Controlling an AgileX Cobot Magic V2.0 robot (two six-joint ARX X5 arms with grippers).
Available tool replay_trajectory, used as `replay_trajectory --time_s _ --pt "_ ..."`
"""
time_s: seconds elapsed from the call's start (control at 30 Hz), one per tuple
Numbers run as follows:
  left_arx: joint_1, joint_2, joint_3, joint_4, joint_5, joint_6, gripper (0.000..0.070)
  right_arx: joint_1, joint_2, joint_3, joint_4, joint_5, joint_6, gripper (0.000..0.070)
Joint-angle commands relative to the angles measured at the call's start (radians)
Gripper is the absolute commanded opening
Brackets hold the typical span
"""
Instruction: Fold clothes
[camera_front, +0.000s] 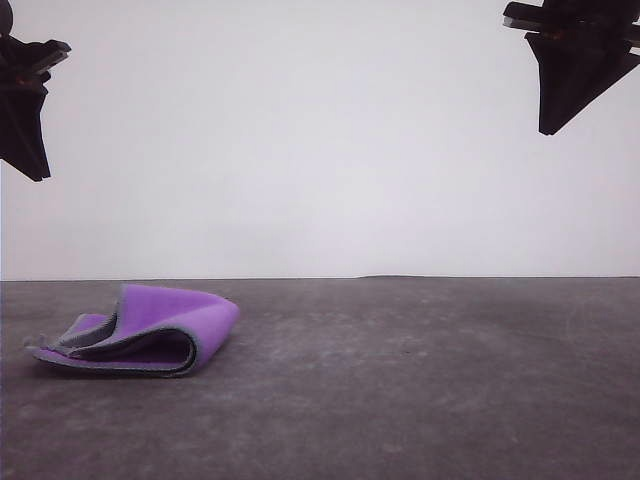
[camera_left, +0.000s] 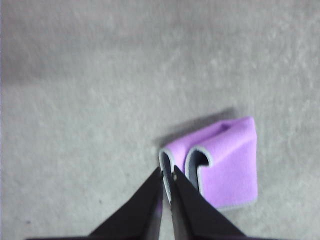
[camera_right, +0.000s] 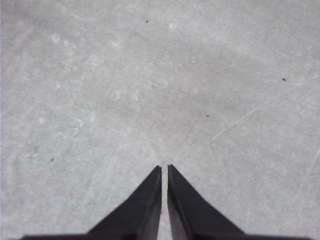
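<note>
Purple folded cloth (camera_front: 150, 330) lies below left fingers (camera_front: 38, 176).

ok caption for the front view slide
Folded purple cloth lies on the grey table, left gripper and right gripper raised, both shut.

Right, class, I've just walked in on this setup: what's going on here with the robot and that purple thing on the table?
A two-armed robot is set to fold a small cloth. The cloth lies loosely doubled over on the grey table, purple face out, dark grey showing inside the fold. Nothing is holding it. The left claw hangs above it with its jaws closed, and the right claw, also closed, hangs above bare table off to the right.
</note>
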Motion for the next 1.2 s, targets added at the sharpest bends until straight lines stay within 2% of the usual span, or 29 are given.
replay_trajectory --time_s 0.0,0.13,0.23,0.37,0.47,0.67,0.77,0.93,1.17 --pt "0.003 0.010 0.019 0.009 -0.003 0.000 0.0016 0.003 0.013 0.021 0.006 0.000 -0.007 0.0015" --pt "0.006 -0.013 0.016 0.038 -0.020 0.046 0.0016 0.003 0.013 0.021 0.006 0.000 -0.007 0.0015" --pt "0.006 -0.079 -0.022 0.079 -0.030 -0.019 0.0016 0.003 0.013 0.021 0.006 0.000 -0.007 0.0015" --pt "0.006 -0.219 -0.146 0.220 -0.051 -0.098 0.0016 0.003 0.013 0.021 0.006 0.000 -0.007 0.0015" --pt "0.006 -0.350 -0.318 0.365 -0.107 -0.143 0.0016 0.003 0.013 0.021 0.008 0.000 -0.007 0.0015" --pt "0.003 -0.669 -0.795 0.699 -0.238 -0.250 0.0016 0.003 0.013 0.021 0.011 0.000 -0.007 0.0015" --pt "0.000 -0.853 -1.020 0.816 -0.276 -0.262 0.0016 0.003 0.013 0.021 0.014 0.000 -0.007 0.0015" --pt "-0.006 -1.171 -1.320 0.896 -0.368 -0.262 0.0016 0.003 0.013 0.021 0.019 0.000 -0.007 0.0015" --pt "-0.070 -1.513 -1.582 0.982 -0.460 -0.258 0.0016 0.003 0.013 0.021 0.021 0.000 -0.007 0.0015"
